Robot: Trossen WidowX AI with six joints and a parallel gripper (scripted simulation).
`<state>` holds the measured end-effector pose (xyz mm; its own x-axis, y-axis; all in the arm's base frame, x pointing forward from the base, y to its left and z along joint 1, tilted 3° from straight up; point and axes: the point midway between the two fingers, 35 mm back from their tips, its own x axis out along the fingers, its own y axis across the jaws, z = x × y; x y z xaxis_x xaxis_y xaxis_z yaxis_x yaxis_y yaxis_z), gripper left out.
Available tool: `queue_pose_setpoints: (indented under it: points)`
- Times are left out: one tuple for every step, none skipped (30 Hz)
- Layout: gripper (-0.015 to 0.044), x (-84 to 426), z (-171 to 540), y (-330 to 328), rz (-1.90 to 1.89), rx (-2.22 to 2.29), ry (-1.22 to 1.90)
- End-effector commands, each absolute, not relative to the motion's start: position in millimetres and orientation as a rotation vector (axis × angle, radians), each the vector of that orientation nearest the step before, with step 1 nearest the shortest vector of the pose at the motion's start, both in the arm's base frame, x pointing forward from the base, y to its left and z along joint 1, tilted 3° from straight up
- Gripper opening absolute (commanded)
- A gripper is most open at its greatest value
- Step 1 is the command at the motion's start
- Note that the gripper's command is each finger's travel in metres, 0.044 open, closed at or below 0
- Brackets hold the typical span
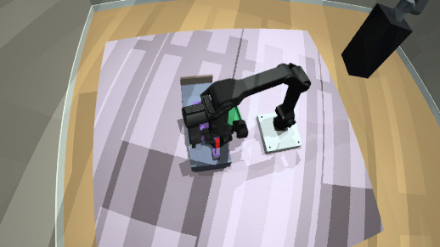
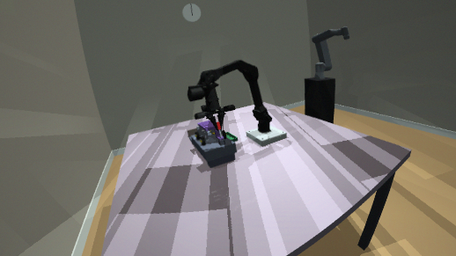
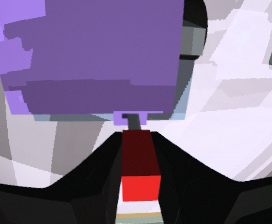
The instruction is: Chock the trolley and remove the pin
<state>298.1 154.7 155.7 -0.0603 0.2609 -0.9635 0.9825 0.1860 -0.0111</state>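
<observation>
My gripper is shut on the red head of the stop pin. In the wrist view the pin's grey shaft meets a small purple bracket; how deep it sits cannot be told. The purple trolley stands on the blue-grey ramp, partly hidden by the arm in the top and exterior views. Small yellow spots show beside the trolley, but the chock and its contact with a wheel cannot be made out.
The green tray lies beside the ramp, on the side of the arm's white base plate. A raised brown board stands at the ramp's far end. A second arm on a black pedestal stands beyond the table.
</observation>
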Motion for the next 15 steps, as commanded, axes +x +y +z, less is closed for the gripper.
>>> queue_pose_setpoints:
  points:
    - [0.0000, 298.4, 161.4, 155.2, -0.943, 1.248, 1.513]
    - [0.0000, 298.4, 161.7, 155.1, -0.943, 1.248, 1.513]
    - [0.0000, 298.4, 162.0, 155.0, -0.943, 1.248, 1.513]
    - [0.0000, 298.4, 162.3, 154.9, -0.943, 1.248, 1.513]
    - [0.0000, 298.4, 162.6, 154.9, -0.943, 1.248, 1.513]
    - [0.0000, 298.4, 162.9, 154.8, -0.943, 1.248, 1.513]
    - [0.0000, 298.4, 163.2, 154.7, -0.943, 1.248, 1.513]
    - [0.0000, 298.3, 163.6, 154.7, -0.943, 1.248, 1.513]
    - [0.0000, 298.3, 163.9, 154.7, -0.943, 1.248, 1.513]
    - [0.0000, 298.3, 164.2, 154.6, -0.943, 1.248, 1.513]
    - [0.0000, 298.3, 164.5, 154.6, -0.943, 1.248, 1.513]
    - [0.0000, 298.3, 164.8, 154.6, -0.943, 1.248, 1.513]
    - [0.0000, 298.3, 165.1, 154.6, -0.943, 1.248, 1.513]
    - [0.0000, 298.3, 165.5, 154.6, -0.943, 1.248, 1.513]
    - [0.0000, 298.3, 165.8, 154.5, -0.943, 1.248, 1.513]
